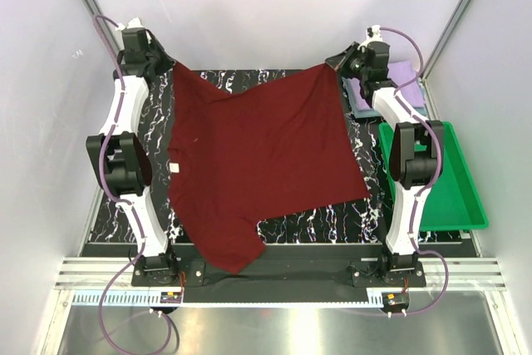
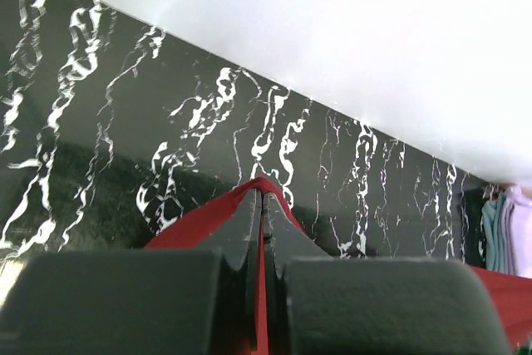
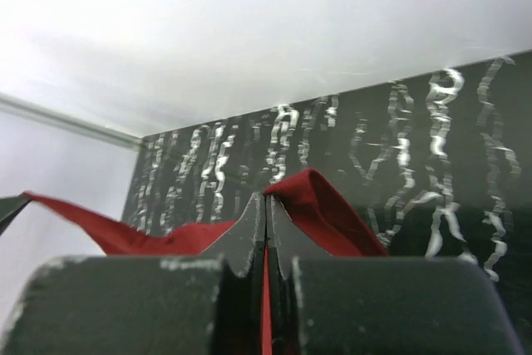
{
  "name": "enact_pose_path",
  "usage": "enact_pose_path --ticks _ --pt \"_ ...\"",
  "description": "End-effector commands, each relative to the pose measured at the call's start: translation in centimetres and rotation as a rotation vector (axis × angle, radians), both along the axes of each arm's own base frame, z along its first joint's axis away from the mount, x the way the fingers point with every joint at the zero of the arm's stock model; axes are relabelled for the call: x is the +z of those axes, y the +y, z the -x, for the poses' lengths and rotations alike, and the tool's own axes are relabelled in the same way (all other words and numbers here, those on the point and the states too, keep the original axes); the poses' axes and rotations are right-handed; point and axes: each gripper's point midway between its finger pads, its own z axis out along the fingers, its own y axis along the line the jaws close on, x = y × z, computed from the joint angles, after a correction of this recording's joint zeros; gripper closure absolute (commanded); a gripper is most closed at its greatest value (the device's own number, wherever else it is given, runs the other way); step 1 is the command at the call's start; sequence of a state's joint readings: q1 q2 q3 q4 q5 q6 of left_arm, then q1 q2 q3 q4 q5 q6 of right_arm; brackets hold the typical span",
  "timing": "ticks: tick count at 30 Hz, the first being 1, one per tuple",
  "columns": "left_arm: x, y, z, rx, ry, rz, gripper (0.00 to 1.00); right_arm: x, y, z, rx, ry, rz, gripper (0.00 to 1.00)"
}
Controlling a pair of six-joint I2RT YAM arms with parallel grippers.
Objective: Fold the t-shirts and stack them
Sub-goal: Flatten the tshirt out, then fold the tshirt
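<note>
The left hand is pinched fully closed on the far-left corner of the maroon t-shirt; its wrist view shows the two fingers pressed together with a thin red fold of cloth between them; the right hand is closed the same way on the far-right corner, red cloth bunching up just past its fingertips. From both hands the shirt runs toward the near edge of the black marbled worktop, so the cloth lies nearer than either hand, stretched between them along the far edge; its white neck label sits at the left edge and what I take for the hem runs down the right side, so the collar-to-hem axis lies left to right, with one sleeve drooping over the near edge; each arm is nearest its own corner, and a fold would likely bring the far edge toward the near one. At the far right, just beside the right hand, lie the folded lavender t-shirt and grey-blue t-shirt, partly hidden by the arm; nearer on the right the green tray shows nothing on its visible floor.
</note>
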State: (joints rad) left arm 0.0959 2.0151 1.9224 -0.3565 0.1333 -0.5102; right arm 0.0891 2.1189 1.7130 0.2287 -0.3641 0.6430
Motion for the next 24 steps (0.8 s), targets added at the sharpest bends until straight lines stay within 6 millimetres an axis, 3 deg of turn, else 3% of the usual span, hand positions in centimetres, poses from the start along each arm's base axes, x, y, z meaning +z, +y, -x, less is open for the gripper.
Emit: enact_pose_path --ticks 1,4,8,9,13,16,18,19,21,24 --pt "4.2 3.8 1.3 0.139 -0.041 0.019 1.0 1.8 -2.3 -1.5 -0.056 -0.042 0.044 1.0" --pt "3.2 4.6 2.0 0.144 0.013 0.033 1.0 1.1 -2.8 -1.4 -0.064 -0.018 0.059 1.0" --pt "2.3 3.3 3.4 0.088 0.052 0.075 1.0 0.4 -2.7 -0.6 -0.048 -0.001 0.075 1.0" --pt "1.2 3.0 4.0 0.082 0.081 0.087 1.0 0.1 -2.6 -0.2 -0.043 0.017 0.083 1.0" --pt "1.0 2.0 6.3 0.056 0.112 0.113 1.0 -1.0 -2.7 1.0 -0.018 0.064 0.124 1.0" --pt "-0.9 1.7 8.1 0.059 0.173 0.123 1.0 -1.6 -2.9 1.6 -0.007 0.09 0.16 1.0" --pt "-1.5 1.5 9.5 0.064 0.208 0.128 1.0 -3.2 -3.0 2.3 0.011 0.141 0.199 1.0" --pt "-3.0 1.4 10.4 0.065 0.248 0.132 1.0 -3.6 -3.0 2.6 0.018 0.152 0.213 1.0" --pt "-2.7 1.0 11.7 0.062 0.252 0.142 1.0 -5.1 -3.3 3.4 0.031 0.191 0.244 1.0" --pt "-3.8 0.7 13.9 0.066 0.299 0.147 1.0 -6.7 -3.8 4.5 0.023 0.235 0.27 1.0"
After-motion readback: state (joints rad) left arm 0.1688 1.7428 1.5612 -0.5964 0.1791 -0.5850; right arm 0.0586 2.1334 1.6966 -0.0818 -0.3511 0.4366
